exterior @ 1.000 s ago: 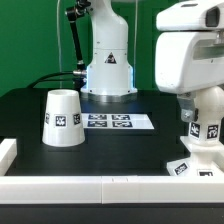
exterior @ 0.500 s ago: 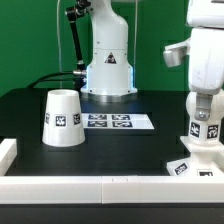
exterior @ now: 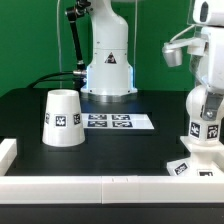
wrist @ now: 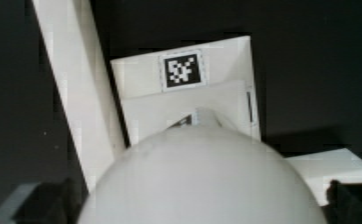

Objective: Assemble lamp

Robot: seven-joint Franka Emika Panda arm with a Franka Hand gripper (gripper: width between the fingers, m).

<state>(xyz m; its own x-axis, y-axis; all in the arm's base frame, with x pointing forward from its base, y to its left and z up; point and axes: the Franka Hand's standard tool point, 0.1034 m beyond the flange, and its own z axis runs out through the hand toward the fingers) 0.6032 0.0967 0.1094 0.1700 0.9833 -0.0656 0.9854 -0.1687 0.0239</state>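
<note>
The squat square lamp base (exterior: pixel 198 166) sits at the exterior view's right near the front rail. The round-headed bulb (exterior: pixel 205 118) stands upright in it. The cone shade (exterior: pixel 61 118) stands alone at the exterior view's left, wide end down. My gripper (exterior: pixel 200 80) hangs just above the bulb. In the wrist view the bulb's head (wrist: pixel 196 170) fills the space between my dark fingertips (wrist: pixel 7 205), with a gap on each side. The gripper (wrist: pixel 181 208) is open and holds nothing. The tagged base (wrist: pixel 187 72) lies beyond the bulb.
The marker board (exterior: pixel 118 121) lies mid-table in front of the white robot pedestal (exterior: pixel 108 60). A white rail (exterior: pixel 90 186) runs along the table's front edge, with a block (exterior: pixel 6 152) at the left. The rail also shows in the wrist view (wrist: pixel 71 90).
The gripper has turned. The bulb, base and shade have not moved.
</note>
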